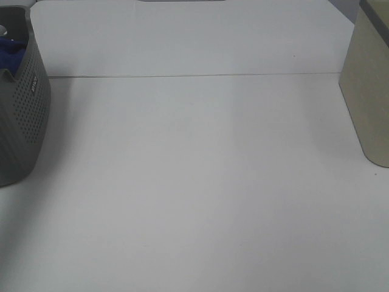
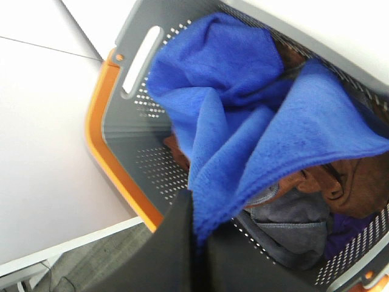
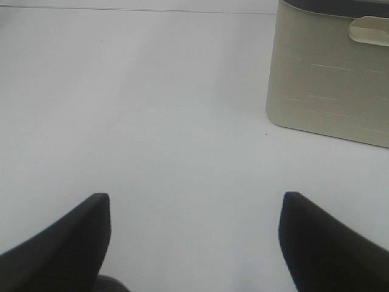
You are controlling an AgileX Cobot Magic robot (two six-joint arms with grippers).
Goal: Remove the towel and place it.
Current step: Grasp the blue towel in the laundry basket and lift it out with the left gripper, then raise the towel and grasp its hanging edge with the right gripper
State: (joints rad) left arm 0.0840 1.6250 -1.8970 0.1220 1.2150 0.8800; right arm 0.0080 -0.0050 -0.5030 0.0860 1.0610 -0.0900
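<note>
The royal-blue towel (image 2: 255, 115) hangs in folds over the grey perforated basket (image 2: 130, 131), which has an orange rim. In the left wrist view my left gripper (image 2: 197, 237) is shut on a lower edge of the towel, above the basket. The exterior high view shows the basket (image 1: 21, 115) at the far left, with a bit of blue towel (image 1: 11, 55) inside it. My right gripper (image 3: 194, 219) is open and empty over the bare white table (image 3: 170, 109). My right gripper does not show in the exterior high view.
Brown and grey cloths (image 2: 316, 201) lie in the basket under the towel. A beige bin (image 1: 371, 91) stands at the table's right edge; it also shows in the right wrist view (image 3: 331, 79). A seam (image 1: 194, 76) crosses the table at the back.
</note>
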